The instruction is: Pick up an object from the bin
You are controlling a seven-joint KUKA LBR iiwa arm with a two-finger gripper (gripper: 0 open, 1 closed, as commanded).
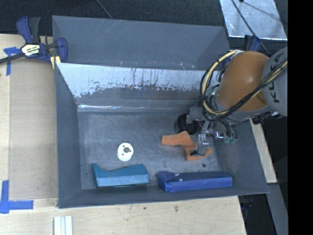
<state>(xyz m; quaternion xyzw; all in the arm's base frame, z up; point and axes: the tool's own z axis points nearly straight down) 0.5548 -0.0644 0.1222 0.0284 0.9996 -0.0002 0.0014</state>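
I judge this the grasping step: my pincer [203, 142] is down over the orange piece [177, 140], how far open I cannot tell. Next it should close and lift.

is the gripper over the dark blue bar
No, the gripper is above the orange bent piece; the dark blue bar lies apart, lower in the view.

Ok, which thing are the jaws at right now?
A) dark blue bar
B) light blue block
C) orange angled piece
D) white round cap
C: the jaws are right over the orange angled piece, right of the bin's middle; the white round cap, light blue block and dark blue bar lie apart from them.
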